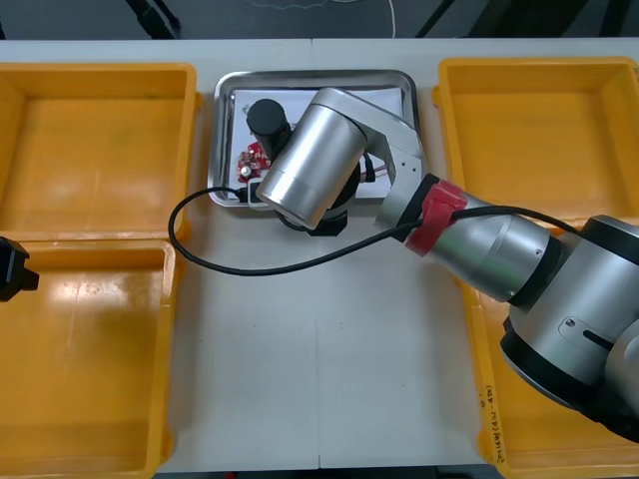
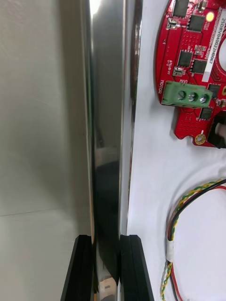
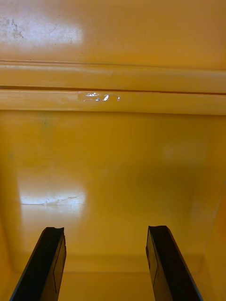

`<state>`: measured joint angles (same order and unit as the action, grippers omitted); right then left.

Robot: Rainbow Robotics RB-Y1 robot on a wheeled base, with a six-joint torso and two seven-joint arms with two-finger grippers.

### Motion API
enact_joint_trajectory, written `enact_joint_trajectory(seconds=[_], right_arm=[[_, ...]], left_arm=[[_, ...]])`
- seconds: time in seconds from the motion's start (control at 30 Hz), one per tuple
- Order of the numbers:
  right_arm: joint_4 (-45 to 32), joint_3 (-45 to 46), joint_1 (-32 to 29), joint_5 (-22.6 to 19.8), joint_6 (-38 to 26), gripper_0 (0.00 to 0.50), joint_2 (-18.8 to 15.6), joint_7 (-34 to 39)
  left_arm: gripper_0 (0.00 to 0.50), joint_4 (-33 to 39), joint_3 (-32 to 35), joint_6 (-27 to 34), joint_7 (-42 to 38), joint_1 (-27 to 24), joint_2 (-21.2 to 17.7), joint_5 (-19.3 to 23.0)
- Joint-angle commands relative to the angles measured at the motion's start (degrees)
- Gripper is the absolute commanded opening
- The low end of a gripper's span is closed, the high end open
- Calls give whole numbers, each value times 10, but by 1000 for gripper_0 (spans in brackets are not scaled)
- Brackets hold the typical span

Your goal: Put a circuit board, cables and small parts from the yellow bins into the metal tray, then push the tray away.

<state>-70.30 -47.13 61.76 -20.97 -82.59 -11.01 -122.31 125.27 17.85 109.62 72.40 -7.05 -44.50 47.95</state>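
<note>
Well, from above, my right arm [image 1: 329, 160] reaches across the table [image 1: 300, 379] to the tray [image 1: 319, 78], which sits at the far middle between the yellow bins [image 1: 100, 130]. The wrist covers the tray's near edge. Beside it, inside the tray, part of the red circuit board [image 1: 252, 157] peeks out. A black cable [image 1: 200, 254] loops over the table from the tray's near left corner to the red band on my forearm. My left gripper [image 1: 12, 267] waits at the table's left edge, where the two left bins meet.

At my right wrist, the right gripper [image 2: 109, 240] is clamped on the tray's shiny rim, one finger on the outside and one on the inside. The bare table lies on the outer side. On the inner side, the circuit board rests on the tray's white floor, its green connector [image 2: 184, 96] facing the rim. A red and yellow cable [image 2: 181, 211] curls nearer my fingers, apart from the board.

At my left wrist, the fingers [image 3: 47, 263] stand wide apart, holding nothing, above a bin's bare yellow floor.
</note>
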Motion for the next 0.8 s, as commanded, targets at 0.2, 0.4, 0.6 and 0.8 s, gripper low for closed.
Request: enact_joint_trajectory(seconds=[0.2, 0.4, 0.6, 0.8], right_arm=[[42, 26, 53, 6, 30, 0, 22, -28], [63, 31, 64, 9, 43, 0, 31, -33], [65, 33, 67, 22, 50, 0, 32, -39], [80, 33, 75, 22, 62, 0, 33, -49]], left_arm=[[500, 16, 17, 4, -2, 11, -21, 2], [500, 16, 17, 4, -2, 11, -21, 2], [500, 16, 17, 4, -2, 11, -21, 2], [500, 16, 17, 4, -2, 11, -21, 2]])
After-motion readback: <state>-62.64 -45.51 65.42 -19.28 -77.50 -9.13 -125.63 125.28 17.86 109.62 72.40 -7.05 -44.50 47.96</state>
